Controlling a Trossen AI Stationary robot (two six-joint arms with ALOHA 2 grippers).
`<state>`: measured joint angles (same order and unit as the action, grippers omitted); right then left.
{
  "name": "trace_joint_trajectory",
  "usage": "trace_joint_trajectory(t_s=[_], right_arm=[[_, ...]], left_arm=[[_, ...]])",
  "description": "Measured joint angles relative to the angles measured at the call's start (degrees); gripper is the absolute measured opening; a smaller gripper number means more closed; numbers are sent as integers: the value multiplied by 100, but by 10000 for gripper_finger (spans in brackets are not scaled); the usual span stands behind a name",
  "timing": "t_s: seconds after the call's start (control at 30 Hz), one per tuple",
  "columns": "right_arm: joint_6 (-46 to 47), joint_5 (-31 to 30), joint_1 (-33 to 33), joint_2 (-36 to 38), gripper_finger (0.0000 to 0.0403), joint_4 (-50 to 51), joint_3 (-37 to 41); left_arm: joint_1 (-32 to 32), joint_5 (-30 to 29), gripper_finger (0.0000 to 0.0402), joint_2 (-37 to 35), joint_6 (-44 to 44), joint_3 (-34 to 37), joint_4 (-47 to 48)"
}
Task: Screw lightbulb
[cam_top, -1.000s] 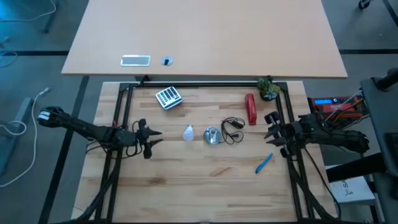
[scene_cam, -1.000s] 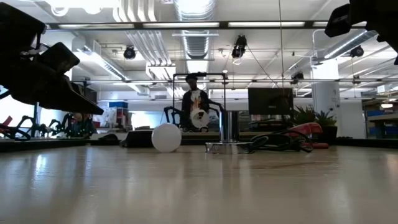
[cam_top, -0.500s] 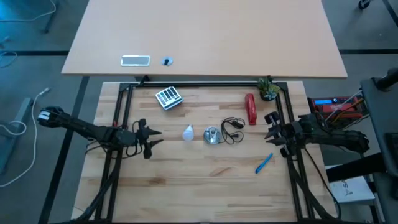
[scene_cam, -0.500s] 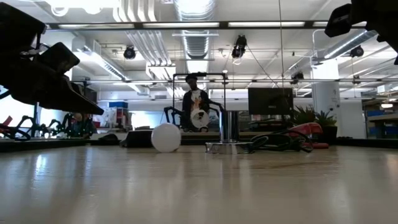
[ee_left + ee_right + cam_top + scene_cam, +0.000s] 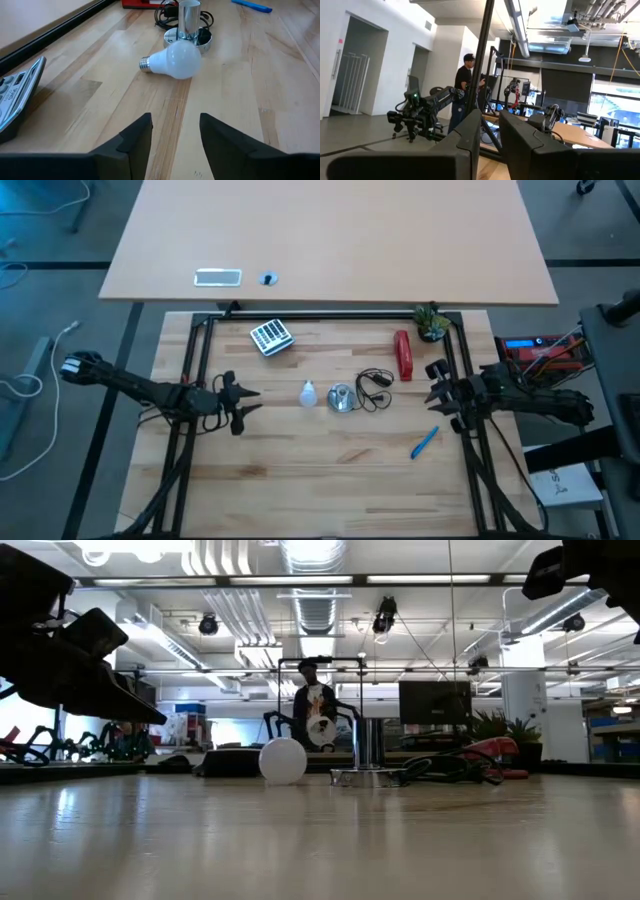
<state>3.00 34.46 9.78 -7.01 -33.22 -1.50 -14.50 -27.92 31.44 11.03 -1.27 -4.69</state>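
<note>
Left end effector (image 5: 175, 132), partly open and empty, hovers facing the lightbulb (image 5: 173, 60), which lies on its side on the tabletop (image 5: 330, 470) just beside the silver socket (image 5: 189, 25), probably lining up to grasp it.

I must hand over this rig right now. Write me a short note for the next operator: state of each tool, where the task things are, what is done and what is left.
Left tool: open, empty, at the table's left side, pointing at the lightbulb.
Right tool: fingers slightly apart, empty, waiting at the table's right edge, aimed into the room.
Lightbulb: lying on its side on the table near the middle, screw end pointing away from the socket, not gripped.
Socket: upright just to the right of the bulb, black cord attached.
Done: nothing yet; bulb not picked up.
Left: grasp the bulb, bring its screw end to the socket, screw it in.
</note>
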Motion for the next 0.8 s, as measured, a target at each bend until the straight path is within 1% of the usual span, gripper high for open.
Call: trace_joint_trajectory(t_s=[0.23,0.6,0.8], right_arm=[[-2,0,0,2,73,0,0],[-1,0,0,0,46,0,0],[-2,-1,0,1,39,0,0]], left_arm=[[-2,0,143,0,0,-1,0],[-2,0,128,-1,0,-1,0],[-2,0,123,-2,0,-1,1]])
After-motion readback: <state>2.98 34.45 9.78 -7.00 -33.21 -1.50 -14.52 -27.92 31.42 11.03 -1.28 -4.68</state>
